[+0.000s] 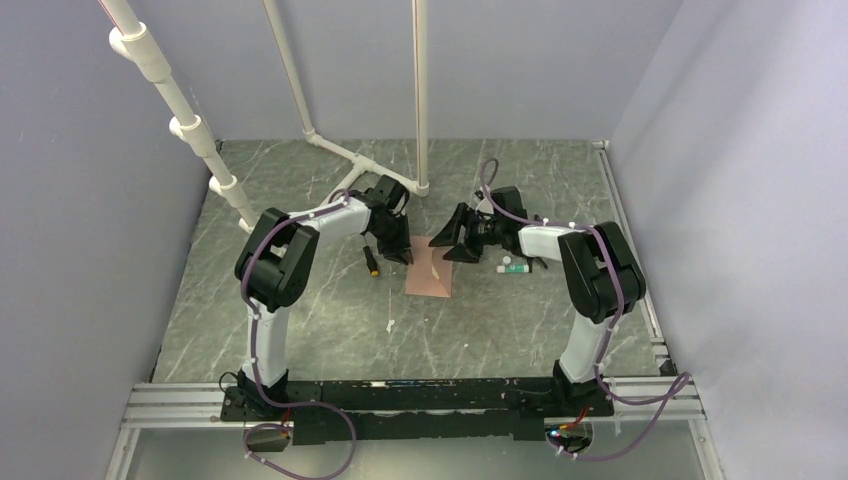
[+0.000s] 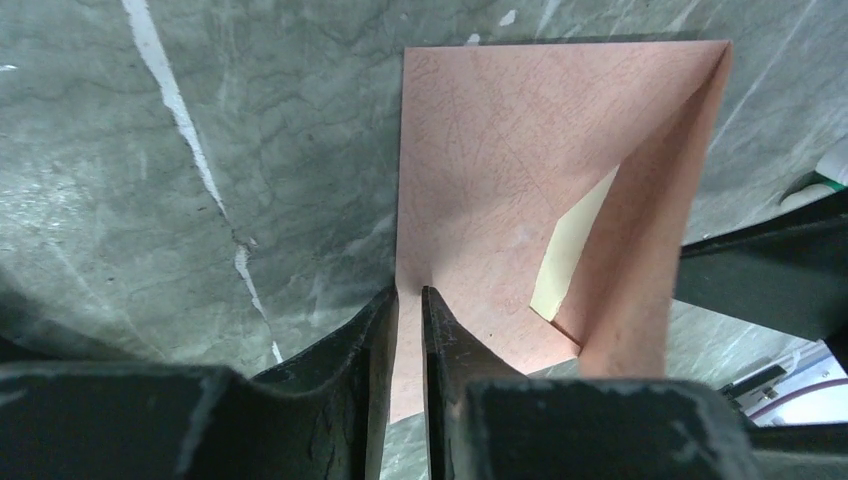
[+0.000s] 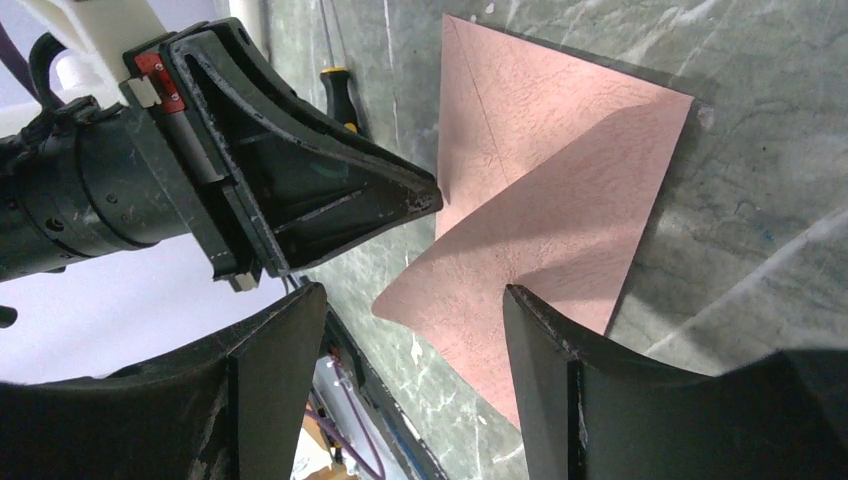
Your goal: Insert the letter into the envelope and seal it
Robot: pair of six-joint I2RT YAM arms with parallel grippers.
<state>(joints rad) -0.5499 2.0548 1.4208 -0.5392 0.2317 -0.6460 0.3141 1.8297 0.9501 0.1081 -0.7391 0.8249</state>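
The salmon-pink envelope (image 1: pixel 430 270) lies flat on the green marbled table between both grippers. Its pointed flap (image 2: pixel 650 260) stands half raised on the side toward my right gripper. A pale yellowish sliver (image 2: pixel 575 250) shows under the flap; it looks like the letter inside. My left gripper (image 2: pixel 410 295) (image 1: pixel 398 248) is nearly shut, with only a thin slit. Its tips rest on the envelope's (image 2: pixel 480 160) edge, which runs through the slit. My right gripper (image 3: pixel 415 300) (image 1: pixel 455 242) stands open over the flap's tip (image 3: pixel 400 295), with nothing between its fingers.
A black-and-yellow screwdriver (image 1: pixel 371 261) lies just left of the envelope, behind the left gripper (image 3: pixel 300 190). A small green tube with white ends lies to the right. White pipe posts (image 1: pixel 420 100) rise at the back. Grey walls close in three sides.
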